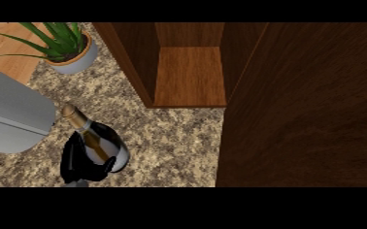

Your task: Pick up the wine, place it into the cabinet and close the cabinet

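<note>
Standing open, the dark wooden cabinet [190, 73] shows a bare shelf. The glossy wine bottle [100, 143], gold-foiled at the neck, sits over the speckled granite counter [172, 136], the left hand [75, 162] curled around it.

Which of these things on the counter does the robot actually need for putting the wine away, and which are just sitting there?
Needed:
wine bottle, held in the left hand, fingers curled round it
cabinet, open
cabinet door

Just sitting there:
potted plant
grey object at the left edge
</note>
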Motion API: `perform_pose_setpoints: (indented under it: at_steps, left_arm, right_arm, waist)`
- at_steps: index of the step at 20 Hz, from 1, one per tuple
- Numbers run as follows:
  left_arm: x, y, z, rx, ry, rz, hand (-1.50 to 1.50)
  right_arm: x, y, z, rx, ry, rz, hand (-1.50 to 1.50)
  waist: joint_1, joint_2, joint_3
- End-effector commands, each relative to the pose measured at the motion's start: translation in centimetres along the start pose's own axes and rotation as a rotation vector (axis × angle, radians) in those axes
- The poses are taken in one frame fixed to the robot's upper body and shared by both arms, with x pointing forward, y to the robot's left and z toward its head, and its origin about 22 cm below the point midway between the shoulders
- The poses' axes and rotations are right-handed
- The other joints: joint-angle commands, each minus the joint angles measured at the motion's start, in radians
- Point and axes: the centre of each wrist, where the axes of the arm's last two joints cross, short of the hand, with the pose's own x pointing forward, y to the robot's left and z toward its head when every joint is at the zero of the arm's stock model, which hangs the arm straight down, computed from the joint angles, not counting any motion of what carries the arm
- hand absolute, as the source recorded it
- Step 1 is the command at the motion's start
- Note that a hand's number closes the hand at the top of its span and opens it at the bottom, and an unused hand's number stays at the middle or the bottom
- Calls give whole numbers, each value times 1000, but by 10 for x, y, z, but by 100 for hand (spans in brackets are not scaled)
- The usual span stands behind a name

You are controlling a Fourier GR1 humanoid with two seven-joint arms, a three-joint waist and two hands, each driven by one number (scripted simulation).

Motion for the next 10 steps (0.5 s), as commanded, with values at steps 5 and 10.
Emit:
perform_pose_setpoints:
  at_steps: [5, 10]
  left_arm:
    - [21, -54, 6, -125, -17, 44, 150]
    - [55, -100, -9, -158, -29, 32, 150]
  right_arm:
    - [41, -4, 33, 29, -78, -40, -150]
    - [37, -2, 29, 37, -91, -48, -150]
  waist:
    - [-4, -1, 1]
    - [-4, 0, 0]
